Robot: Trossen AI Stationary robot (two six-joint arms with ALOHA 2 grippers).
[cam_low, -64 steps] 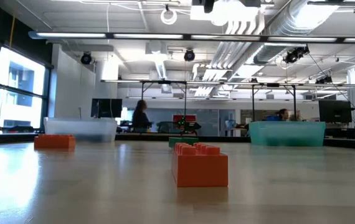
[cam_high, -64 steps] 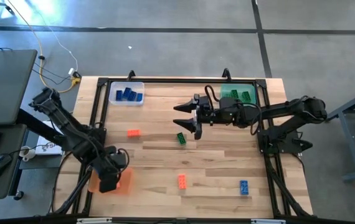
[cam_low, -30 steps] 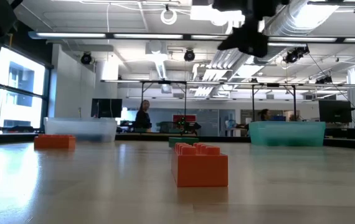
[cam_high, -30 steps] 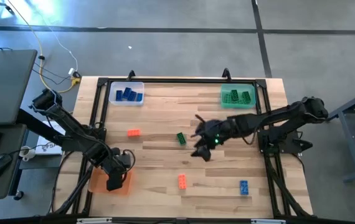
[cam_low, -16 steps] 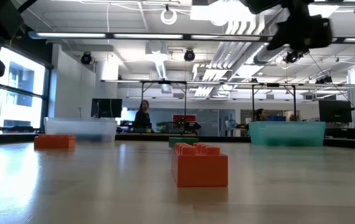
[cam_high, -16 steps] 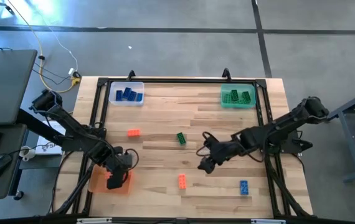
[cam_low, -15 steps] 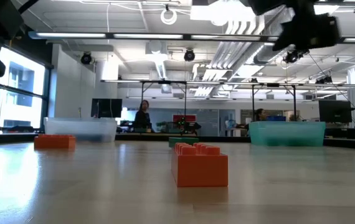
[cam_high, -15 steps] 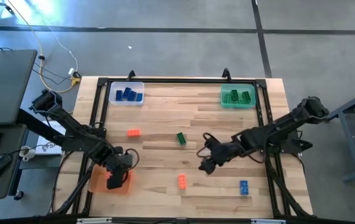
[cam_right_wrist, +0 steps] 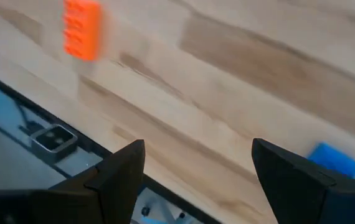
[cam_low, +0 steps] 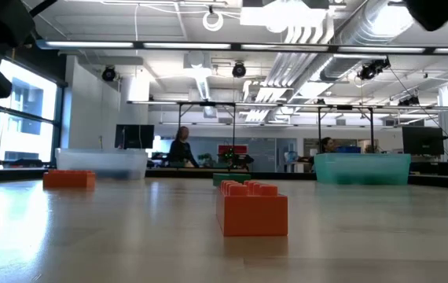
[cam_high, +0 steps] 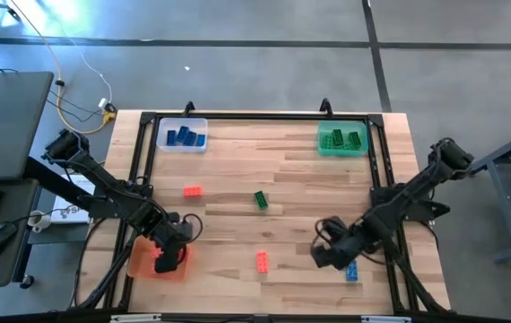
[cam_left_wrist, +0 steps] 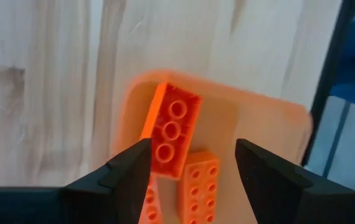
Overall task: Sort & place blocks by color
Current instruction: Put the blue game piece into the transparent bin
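My left gripper (cam_high: pixel 164 256) (cam_left_wrist: pixel 193 146) hangs open over the orange tray (cam_high: pixel 144 263) at the near left. Below it, three orange blocks lie in the tray: one upside down (cam_left_wrist: pixel 171 130), leaning on another (cam_left_wrist: pixel 199 186). My right gripper (cam_high: pixel 324 254) (cam_right_wrist: pixel 197 146) is open above the table, just left of a blue block (cam_high: pixel 351 270) (cam_right_wrist: pixel 333 160) lying flat near the near right edge. Loose on the table lie an orange block (cam_high: pixel 262 261) (cam_right_wrist: pixel 81 29), another orange block (cam_high: pixel 192 191) and a green block (cam_high: pixel 261 199).
A clear tray (cam_high: pixel 182 135) holding blue blocks stands at the far left and a green tray (cam_high: pixel 342 139) holding green blocks at the far right. A black frame (cam_high: pixel 385 179) borders the table. Bare wood lies between the loose blocks.
My right gripper has swept from the table's middle, beside the green block, toward the near right, ending next to the blue block; its wrist has rolled on the way. My left gripper has stayed over the orange tray.
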